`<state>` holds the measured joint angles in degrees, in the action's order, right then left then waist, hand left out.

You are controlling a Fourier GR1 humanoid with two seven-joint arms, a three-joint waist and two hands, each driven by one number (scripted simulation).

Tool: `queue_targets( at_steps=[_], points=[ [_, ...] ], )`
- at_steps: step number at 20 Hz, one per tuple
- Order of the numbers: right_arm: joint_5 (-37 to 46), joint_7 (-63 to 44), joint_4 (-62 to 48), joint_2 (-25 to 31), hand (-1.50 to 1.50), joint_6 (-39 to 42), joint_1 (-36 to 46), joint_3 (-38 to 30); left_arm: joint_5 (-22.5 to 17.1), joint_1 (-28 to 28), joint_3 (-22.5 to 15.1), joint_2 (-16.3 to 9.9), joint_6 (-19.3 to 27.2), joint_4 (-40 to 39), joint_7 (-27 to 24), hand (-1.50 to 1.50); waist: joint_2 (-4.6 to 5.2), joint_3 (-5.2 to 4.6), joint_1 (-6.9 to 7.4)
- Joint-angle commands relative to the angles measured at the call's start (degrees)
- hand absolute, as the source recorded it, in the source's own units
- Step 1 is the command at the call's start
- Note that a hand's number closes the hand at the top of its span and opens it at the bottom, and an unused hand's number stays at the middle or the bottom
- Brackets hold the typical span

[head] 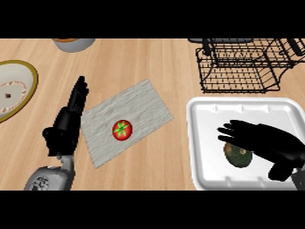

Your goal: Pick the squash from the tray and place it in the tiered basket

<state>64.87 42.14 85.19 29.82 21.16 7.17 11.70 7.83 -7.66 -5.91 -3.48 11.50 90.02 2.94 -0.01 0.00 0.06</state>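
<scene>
Squash (237, 156) is seen lying in the white tray (211, 112), lower right part, partly covered by the right hand (270, 141). Right hand is held over it with fingers spread and relaxed, nothing gripped. Tiered basket (247, 67), black wire, is set on the counter (148, 58) just behind the tray. A tomato (121, 129) is placed on a grey mat (141, 105) left of the tray. Left hand (69, 120) is rested beside the mat, fingers straight. A plate (6, 91) is seen far left, a bowl (74, 43) at the back.

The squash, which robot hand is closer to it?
Right. The right hand hovers over the squash in the white tray. The left hand rests far away, across the cloth.
</scene>
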Motion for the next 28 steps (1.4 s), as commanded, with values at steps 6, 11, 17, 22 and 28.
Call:
queue_targets(
  at_steps=[6,11,17,22,28],
  points=[
    [1.6,1.0,0.0,-3.1,-1.5,1.4,-1.7,0.0,0.2,2.6,0.7,0.4,-1.6,-0.1,-2.8,0.0,-0.02,-0.01,-0.05],
    [-0.8,1.6,-2.8,-5.2,1.5,1.3,-0.1,-2.5,1.4,1.8,-0.1,2.1,-0.5,-0.7,-2.2,0.0,-0.02,-0.01,-0.06],
    [3.3,5.2,-5.5,-7.5,1.5,-14.8,-0.6,-1.6,1.6,-1.0,0.8,1.4,-0.8,0.1,1.2,0.0,-0.02,0.01,-0.09],
    [8.3,-6.9,-6.2,-12.7,1.5,-13.1,1.1,-1.4,1.0,0.2,1.3,1.2,-1.7,-1.0,-0.4,0.0,-0.02,-0.06,-0.25],
    [19.3,-40.1,-9.8,-18.6,1.5,-2.3,3.5,-7.4,1.8,0.7,0.8,1.4,-0.8,0.9,0.5,0.0,-0.36,-0.5,-0.45]
  ],
)
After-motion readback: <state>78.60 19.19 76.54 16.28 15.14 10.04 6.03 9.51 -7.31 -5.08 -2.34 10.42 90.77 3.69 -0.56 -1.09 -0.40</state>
